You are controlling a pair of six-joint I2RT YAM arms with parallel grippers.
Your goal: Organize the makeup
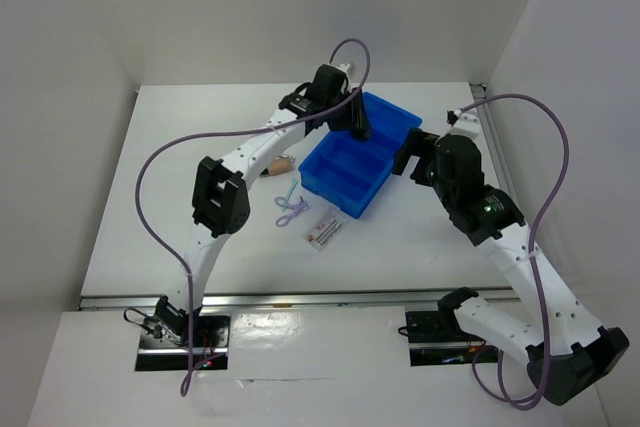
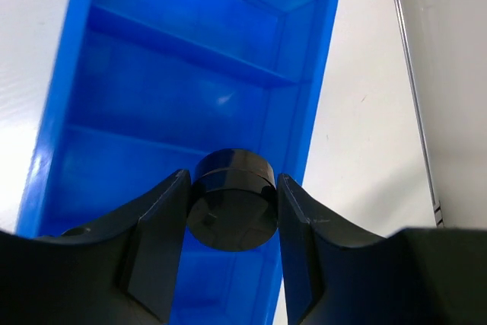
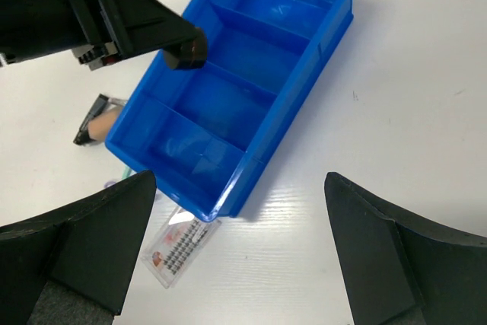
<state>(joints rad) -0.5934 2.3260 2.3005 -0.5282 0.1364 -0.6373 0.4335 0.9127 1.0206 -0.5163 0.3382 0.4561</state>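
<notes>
My left gripper [image 2: 232, 182] is shut on a small black round piece [image 2: 232, 207] and holds it above the blue tray [image 2: 316, 58], over the tray's far half [image 1: 360, 130]. The right wrist view also shows that piece [image 3: 187, 49] hanging over the tray's left rim. My right gripper [image 3: 240, 188] [image 1: 408, 159] is open and empty, just right of the tray. On the table left of the tray lie a stubby tan-and-black piece [image 1: 278, 164], a lilac looped tool [image 1: 290, 209] and a flat white packet with red print [image 1: 323, 230]. The packet [image 3: 181, 245] lies by the tray's near corner.
The blue tray [image 1: 386, 173] has several compartments, and none of those I can see holds anything [image 3: 300, 85]. White walls close the table at the back and on both sides. A purple cable loops over each arm.
</notes>
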